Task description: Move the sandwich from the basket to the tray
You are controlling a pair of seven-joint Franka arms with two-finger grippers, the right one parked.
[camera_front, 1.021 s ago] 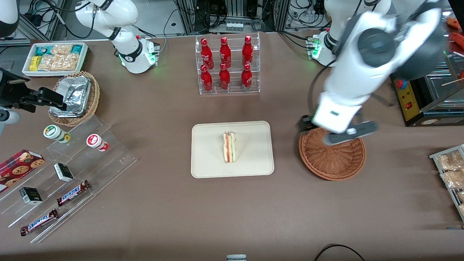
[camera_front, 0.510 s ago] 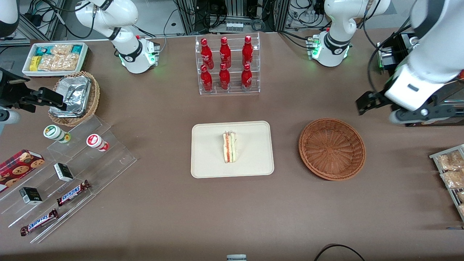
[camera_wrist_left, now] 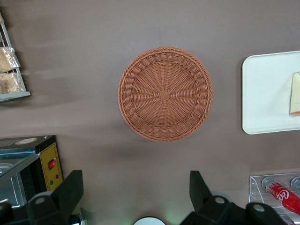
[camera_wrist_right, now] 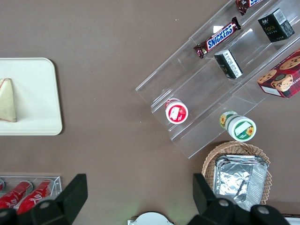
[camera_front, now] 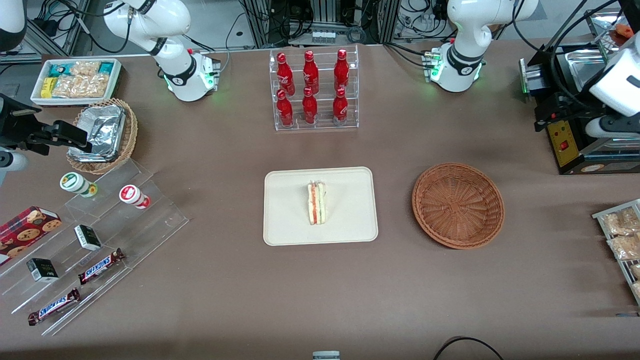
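Observation:
The sandwich (camera_front: 317, 202), a pale wedge with red and green layers, lies on edge in the middle of the cream-white tray (camera_front: 290, 220). Part of it shows on the tray (camera_wrist_left: 267, 93) in the left wrist view as well (camera_wrist_left: 295, 93). The round reddish-brown basket (camera_front: 458, 205) sits beside the tray toward the working arm's end of the table, with nothing in it (camera_wrist_left: 165, 93). My gripper (camera_front: 547, 115) hangs high by the black machine, well away from the basket and farther from the front camera. It is open (camera_wrist_left: 136, 187), with nothing between its fingers (camera_wrist_left: 72, 187).
A clear rack of red bottles (camera_front: 312, 90) stands farther back than the tray. A black machine with a yellow panel (camera_front: 562, 140) and a wire rack of snack packets (camera_front: 620, 235) occupy the working arm's end. A foil-lined basket (camera_front: 102, 135) and acrylic steps (camera_front: 100, 240) sit toward the parked arm's end.
My gripper has swung up and away from above the basket toward the black machine at the working arm's end. The sandwich, tray and basket have not moved.

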